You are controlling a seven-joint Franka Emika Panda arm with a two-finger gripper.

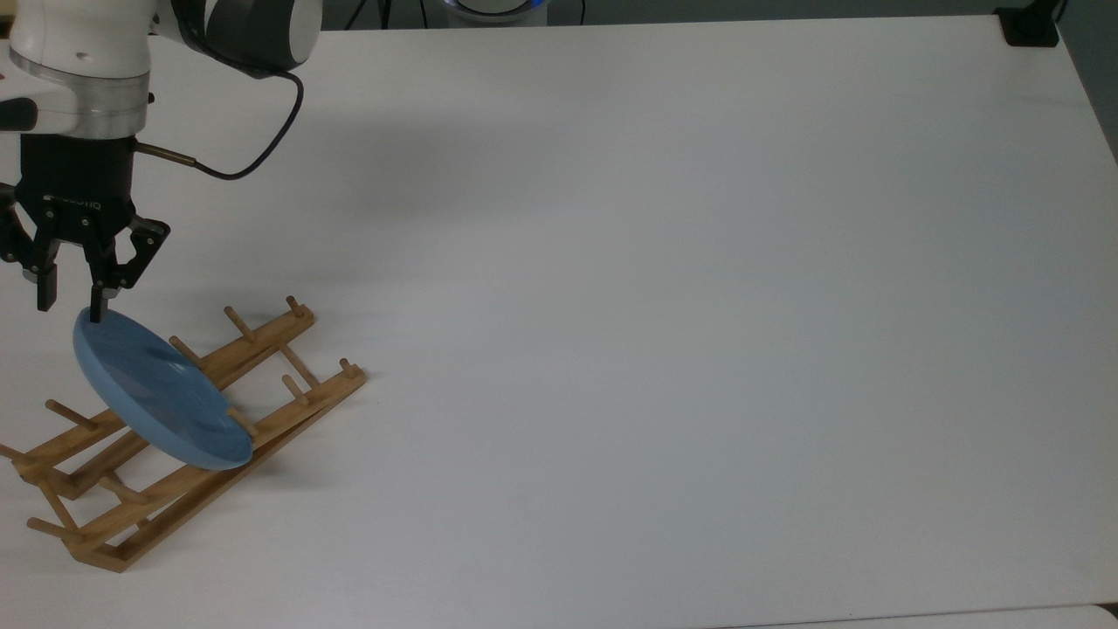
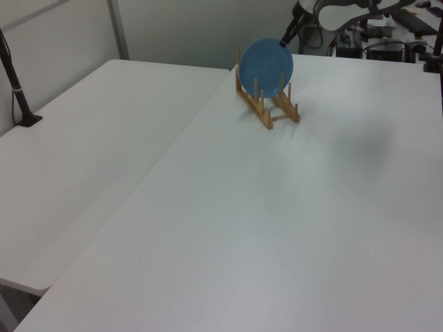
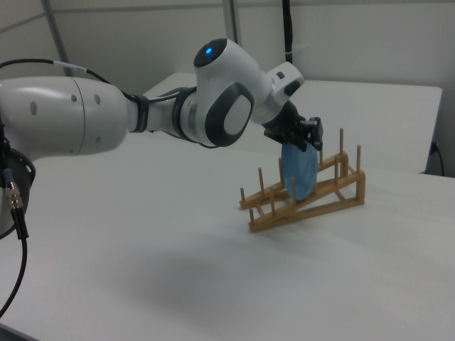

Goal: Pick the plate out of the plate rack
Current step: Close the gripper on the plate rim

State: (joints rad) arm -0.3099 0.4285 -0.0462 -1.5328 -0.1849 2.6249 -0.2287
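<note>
Top view: gripper [image 1: 72, 301], jaws spread, pointing down; one finger tip at the upper rim of the plate [image 1: 157, 393], the other off to the top view's left of it, so the rim lies just under the gap. The plate stands on edge, leaning in the plate rack [image 1: 218, 419] between its pegs, on the white table [image 1: 655, 306]. Left view: plate [image 2: 266, 66] faces the camera, upright in the plate rack [image 2: 271, 108]; gripper [image 2: 286, 39] at its upper right rim. Right view: plate [image 3: 300, 172] seen nearly edge-on in the plate rack [image 3: 306, 195]; gripper [image 3: 304, 136] directly above its top edge. Judgement: a short descent should bring the rim between the fingers.
</note>
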